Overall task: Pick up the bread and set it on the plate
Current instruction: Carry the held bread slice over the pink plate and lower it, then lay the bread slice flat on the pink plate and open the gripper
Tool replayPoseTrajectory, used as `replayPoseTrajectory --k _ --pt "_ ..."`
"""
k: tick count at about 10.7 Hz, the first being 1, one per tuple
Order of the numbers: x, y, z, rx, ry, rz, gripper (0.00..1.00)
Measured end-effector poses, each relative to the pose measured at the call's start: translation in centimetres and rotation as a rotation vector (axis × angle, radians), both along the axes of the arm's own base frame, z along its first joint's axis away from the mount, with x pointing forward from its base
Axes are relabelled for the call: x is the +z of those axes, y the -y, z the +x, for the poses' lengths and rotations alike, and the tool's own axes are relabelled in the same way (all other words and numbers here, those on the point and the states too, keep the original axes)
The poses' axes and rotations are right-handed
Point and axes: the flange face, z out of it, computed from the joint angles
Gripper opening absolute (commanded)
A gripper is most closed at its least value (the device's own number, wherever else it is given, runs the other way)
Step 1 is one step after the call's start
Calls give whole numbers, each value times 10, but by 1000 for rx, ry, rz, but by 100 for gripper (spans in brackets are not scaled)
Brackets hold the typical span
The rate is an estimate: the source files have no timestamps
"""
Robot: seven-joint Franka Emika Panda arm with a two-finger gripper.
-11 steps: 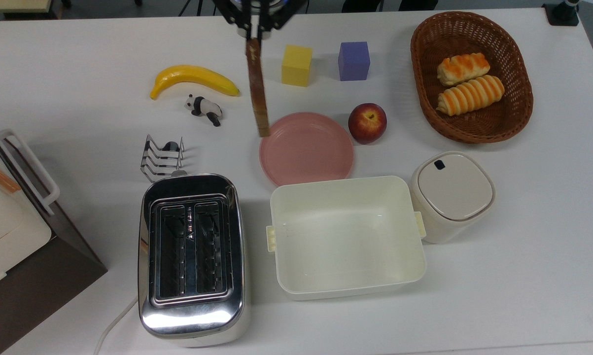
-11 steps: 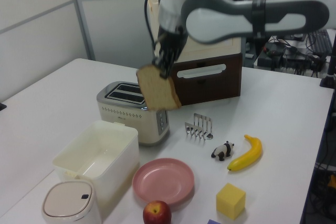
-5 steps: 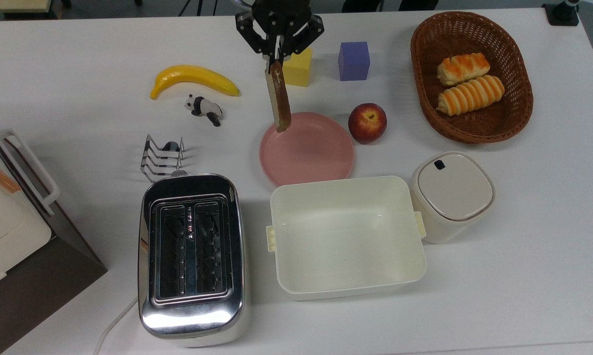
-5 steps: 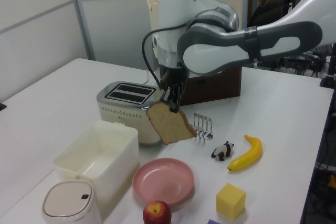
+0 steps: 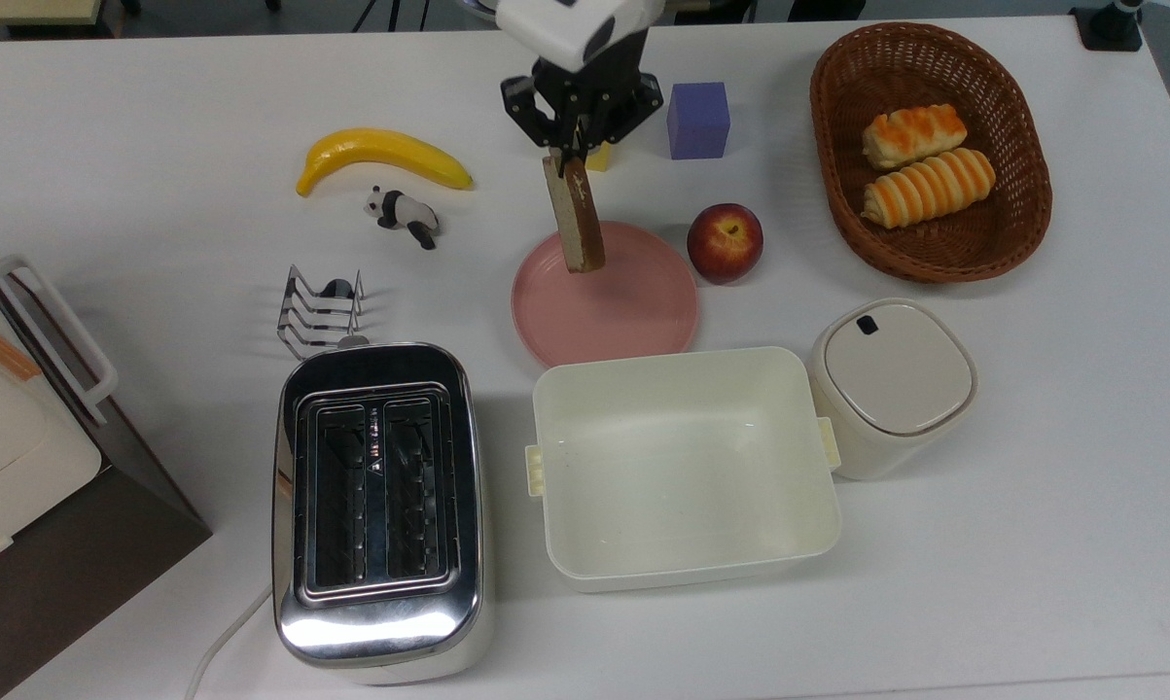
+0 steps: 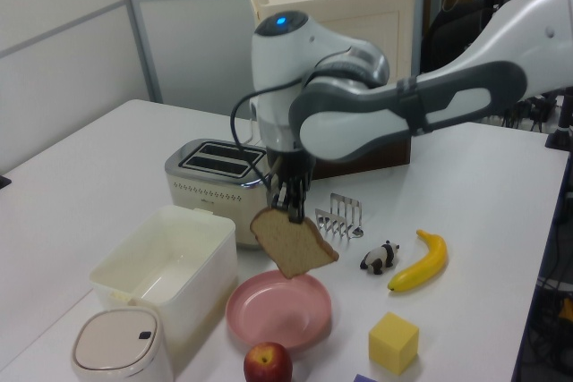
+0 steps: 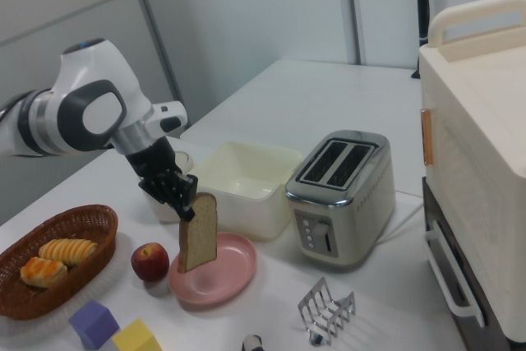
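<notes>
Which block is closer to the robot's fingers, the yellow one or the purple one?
The yellow block. In the top view it sits right under the gripper, partly hidden by it, while the purple block stands off to the top view's right.

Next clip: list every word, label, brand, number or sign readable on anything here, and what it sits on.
None: no readable text in any of the three views.
The toaster has small front controls; any markings there are too small to read.
The bread held by the tool, the plate, the cream tub and the lidded canister carry no lettering.
</notes>
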Motion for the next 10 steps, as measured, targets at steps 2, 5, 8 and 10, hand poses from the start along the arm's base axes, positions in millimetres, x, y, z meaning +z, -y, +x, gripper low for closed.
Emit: replayPoseTrajectory --k 2,5,8,10 --pt "-23 -11 5 36 -28 -40 0" --pt "-56 -28 17 112 -19 -120 0" --pt "-63 -29 21 144 -9 -172 0" --pt "-61 -30 22 147 -4 -178 0"
